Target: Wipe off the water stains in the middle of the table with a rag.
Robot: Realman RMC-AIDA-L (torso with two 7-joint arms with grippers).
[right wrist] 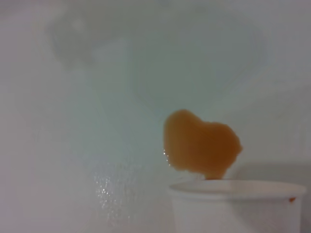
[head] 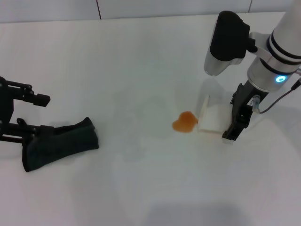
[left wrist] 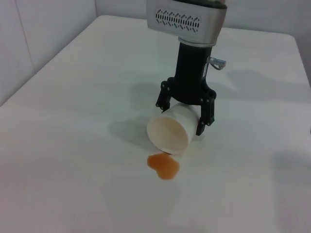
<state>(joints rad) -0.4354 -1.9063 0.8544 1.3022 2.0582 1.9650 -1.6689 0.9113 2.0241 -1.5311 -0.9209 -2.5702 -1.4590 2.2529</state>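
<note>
The water stains [head: 184, 122] are one small orange blotch on the white table [head: 141, 56], near its middle. Right beside them a white paper cup [head: 209, 119] lies tipped with its mouth toward the blotch, and my right gripper [head: 226, 126] is open around it. The left wrist view shows those fingers [left wrist: 200, 121] open round the cup [left wrist: 170, 132] above the stain [left wrist: 164, 166]. The dark rag [head: 60, 144] lies crumpled at the far left. My left gripper [head: 38, 114] stands open there, its lower finger hovering well above the rag.
The right wrist view shows the blotch [right wrist: 201, 144] just beyond the cup's rim [right wrist: 238, 187]. A wall seam runs behind the table's far edge [head: 141, 19]. Bare table surface lies between the rag and the blotch.
</note>
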